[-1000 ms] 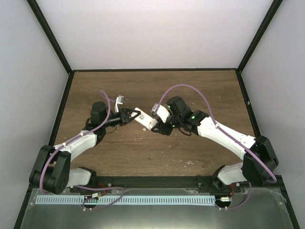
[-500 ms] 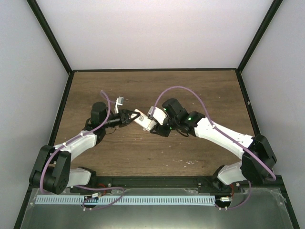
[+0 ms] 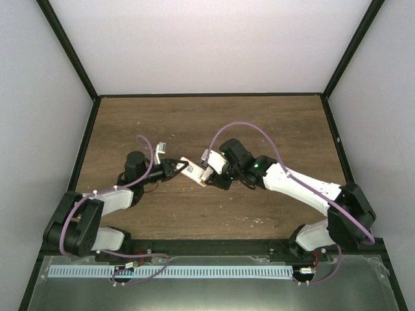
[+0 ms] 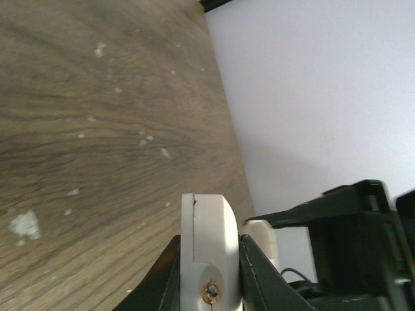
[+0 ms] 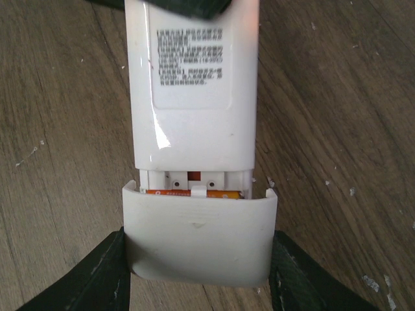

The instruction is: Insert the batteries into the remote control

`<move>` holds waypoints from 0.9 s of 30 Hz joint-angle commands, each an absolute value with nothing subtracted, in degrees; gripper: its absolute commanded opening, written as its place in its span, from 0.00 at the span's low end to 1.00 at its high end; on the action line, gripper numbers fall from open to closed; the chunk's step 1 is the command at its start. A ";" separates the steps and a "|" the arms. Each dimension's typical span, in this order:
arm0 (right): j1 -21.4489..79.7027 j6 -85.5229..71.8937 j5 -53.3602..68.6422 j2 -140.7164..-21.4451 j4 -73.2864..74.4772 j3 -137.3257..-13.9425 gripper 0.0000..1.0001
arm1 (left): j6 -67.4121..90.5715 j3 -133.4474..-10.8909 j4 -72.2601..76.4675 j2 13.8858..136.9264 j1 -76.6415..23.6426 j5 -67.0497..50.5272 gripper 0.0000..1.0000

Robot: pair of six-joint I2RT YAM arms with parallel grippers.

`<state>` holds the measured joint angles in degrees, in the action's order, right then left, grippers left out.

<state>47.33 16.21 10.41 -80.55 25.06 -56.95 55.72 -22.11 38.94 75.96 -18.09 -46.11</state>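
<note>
Nearest in the overhead view, one white slotted strip runs along a grey metal ledge. Behind it stand two arm bases, the left arm and the right arm, both with white links and black joints. Both reach inward and meet over the middle of the brown wooden table.

Left gripper: its two dark fingers press on the two broad faces of the small white rectangular plastic remote control, clamped tight on one end. The left wrist view looks along the thin edge. We count one remote control. It is bridged between the two grippers, its back facing the right wrist camera. It does not touch the wood.

Right gripper: the jaws are part-way apart, and the two black fingers bear on the left and right sides of one white curved plastic battery cover. The cover sits at the other end of the remote control, with a gap between it and the back shell. In that gap we see one thin strip of orange battery. We cannot tell how many batteries lie inside. One printed grey label is on the back, its text too small to read.

Farther out are scattered white flecks on the table, then three plain white walls framed by black posts.
</note>
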 commanded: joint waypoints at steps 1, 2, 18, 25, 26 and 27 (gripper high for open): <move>47.29 16.67 12.43 -78.11 19.91 -53.97 0.28 | 55.84 -18.46 51.63 79.75 -18.00 -43.05 0.00; 47.14 16.92 12.96 -78.24 19.10 -53.36 0.28 | 55.55 -17.95 52.35 80.51 -17.89 -42.70 0.00; 46.41 21.95 17.32 -87.23 14.53 -50.96 0.28 | 52.83 -13.89 68.32 94.30 -16.45 -44.53 0.00; 46.32 24.43 17.06 -90.58 13.99 -50.98 0.30 | 57.67 -12.52 81.90 103.93 -15.01 -44.73 0.00; 46.32 24.58 16.74 -90.98 13.79 -51.01 0.30 | 58.12 -12.38 83.28 105.20 -14.65 -44.67 0.00; 46.23 24.73 16.32 -91.35 13.57 -51.10 0.30 | 58.55 -12.32 84.33 106.28 -14.36 -44.53 0.00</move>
<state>46.59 22.61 16.40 -90.17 15.53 -50.72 56.58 -13.19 72.86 102.78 -15.46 -43.88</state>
